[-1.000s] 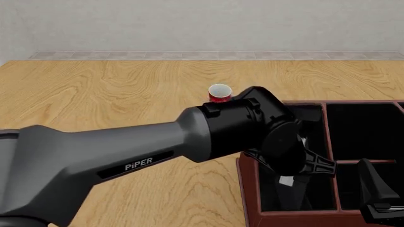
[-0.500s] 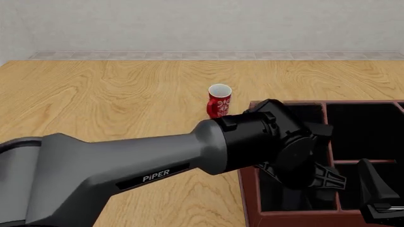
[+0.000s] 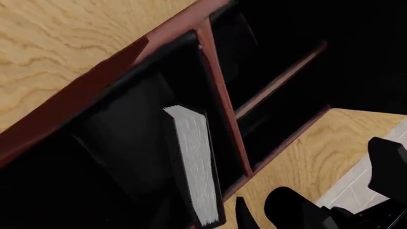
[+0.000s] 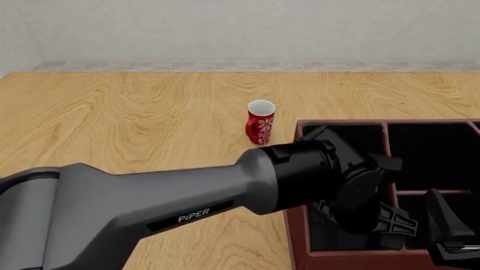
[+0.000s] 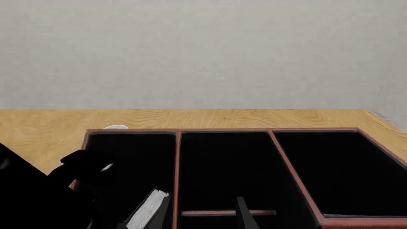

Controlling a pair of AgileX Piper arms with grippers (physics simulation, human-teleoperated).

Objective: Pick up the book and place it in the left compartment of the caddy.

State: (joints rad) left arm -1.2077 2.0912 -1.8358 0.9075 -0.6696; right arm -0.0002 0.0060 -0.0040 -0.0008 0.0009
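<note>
Easing the book down inside the caddy's left compartment, we keep it upright; left end effector's grip cannot be told.

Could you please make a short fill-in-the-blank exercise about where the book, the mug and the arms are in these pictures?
1. The book is inside the ___ compartment of the caddy.
2. The book's page edges are ___ in colour.
3. The red mug stands on the table, ___ the caddy.
4. The ___ arm reaches into the caddy.

Missing words: left; white; outside; left
</note>
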